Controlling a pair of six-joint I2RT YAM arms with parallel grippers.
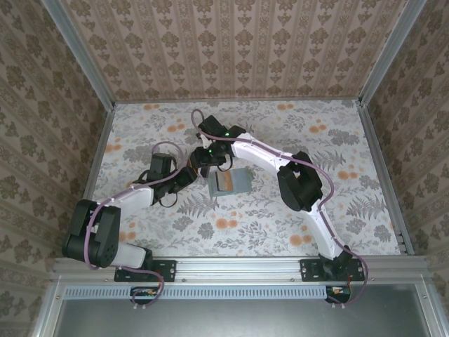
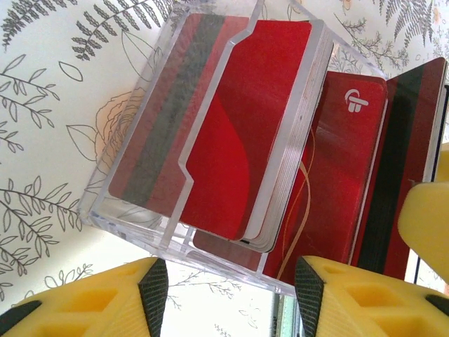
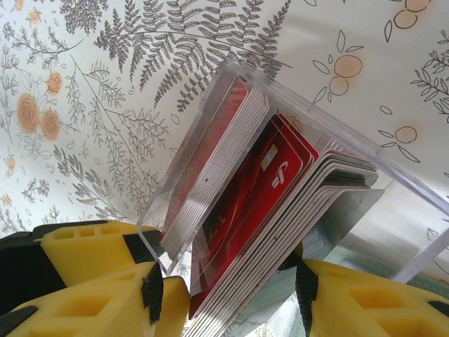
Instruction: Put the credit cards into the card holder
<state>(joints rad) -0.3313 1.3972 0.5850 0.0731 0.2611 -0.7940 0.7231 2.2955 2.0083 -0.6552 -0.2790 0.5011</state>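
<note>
Starting with the floral worktop (image 1: 337, 210): task items bunched at centre, within reach of both arms. Then left arm (image 1: 133, 196) and right arm (image 1: 302, 186), both bent inward over one spot, likely so one steadies while the other picks.

Next, card holder (image 1: 235, 184): grey-green, flat on the worktop just beside the meeting point, on the right arm's side. Close by for a short carry. Open or folded, can't say from above.

Next, clear plastic box (image 2: 133, 175): tipped at an angle in both wrist views, with a notch cut in the front wall, presumably for finger access. Holding a tight stack of credit cards (image 2: 238, 140), red faces, pale edges. To the right of an inner wall, red card with white logo (image 2: 351, 161) and dark-striped card (image 2: 403, 154), fanned apart from the main stack and so easier to single out. Only one card-like piece seen in the holder, so task judged early.

Then left end effector (image 2: 228, 298): yellow fingers spread, box's near edge just ahead of the tips. Cannot tell whether clamped on it or merely hovering.

Last, right end effector (image 3: 228, 288): fingers spread astride the lower end of the stack, left pad (image 3: 151, 288) clear of the cards, so not clamped. Positioned, at a guess, to pinch a card off the pile.
</note>
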